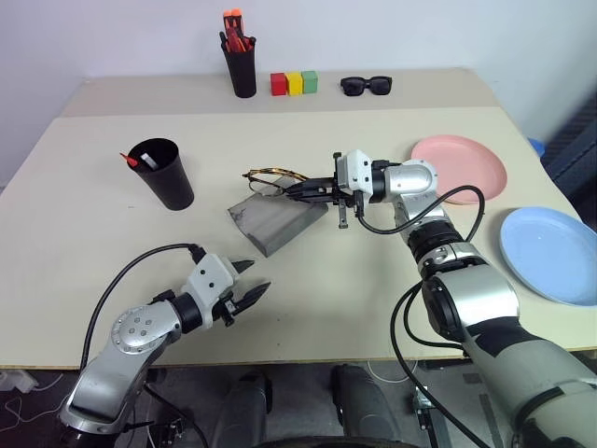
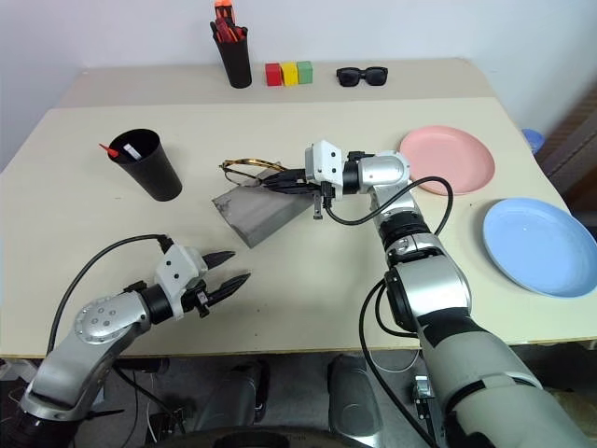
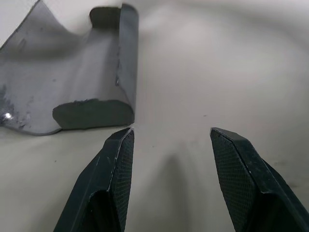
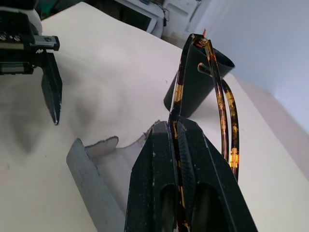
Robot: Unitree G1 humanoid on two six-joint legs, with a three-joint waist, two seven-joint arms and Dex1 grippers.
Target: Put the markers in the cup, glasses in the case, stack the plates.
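Observation:
The grey case [image 1: 275, 222] lies open at mid-table. Just above its far edge my right gripper [image 1: 291, 189] is shut on the front of the thin wire-framed glasses [image 1: 270, 175], which hang over the case. My left gripper [image 1: 250, 285] stands open near the table's front, a little short of the case [image 3: 87, 92], with nothing between its fingers [image 3: 116, 164]. The black cup [image 1: 166, 173] stands to the left with the markers in it: a red tip [image 1: 124, 157] pokes over the rim beside a white body [image 1: 149, 160]. The pink plate [image 1: 459, 166] and blue plate [image 1: 552, 252] lie apart at the right.
A narrow black pen holder [image 1: 242, 61] with orange-red pens, three coloured blocks [image 1: 294, 83] and black sunglasses [image 1: 366, 85] line the back of the table. The blue plate sits close to the table's right edge.

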